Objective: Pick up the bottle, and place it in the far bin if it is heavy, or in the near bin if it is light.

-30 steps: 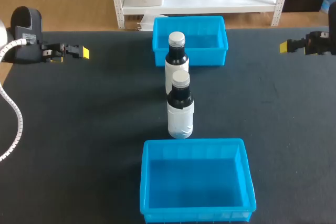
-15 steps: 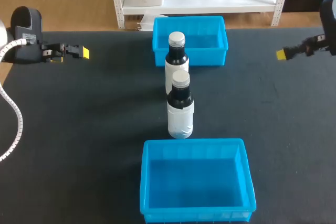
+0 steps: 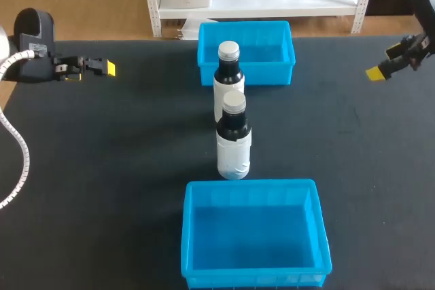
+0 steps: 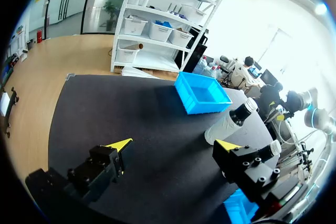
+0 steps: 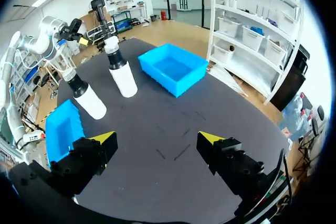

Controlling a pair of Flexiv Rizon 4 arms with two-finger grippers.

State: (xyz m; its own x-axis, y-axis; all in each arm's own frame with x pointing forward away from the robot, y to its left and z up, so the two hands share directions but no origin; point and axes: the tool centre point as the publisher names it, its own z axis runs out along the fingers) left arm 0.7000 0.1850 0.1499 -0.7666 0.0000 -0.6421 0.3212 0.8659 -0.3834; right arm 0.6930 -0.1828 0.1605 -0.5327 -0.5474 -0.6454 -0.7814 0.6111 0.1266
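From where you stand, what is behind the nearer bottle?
A second bottle stands behind the nearer bottle, and the far bin behind that. The second bottle's base is covered.

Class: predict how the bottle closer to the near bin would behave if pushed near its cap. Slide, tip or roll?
The near bottle stands upright, tall on a narrow base, so a high nudge would probably tip it. Once down, its round body would likely roll. Its weight cannot be seen.
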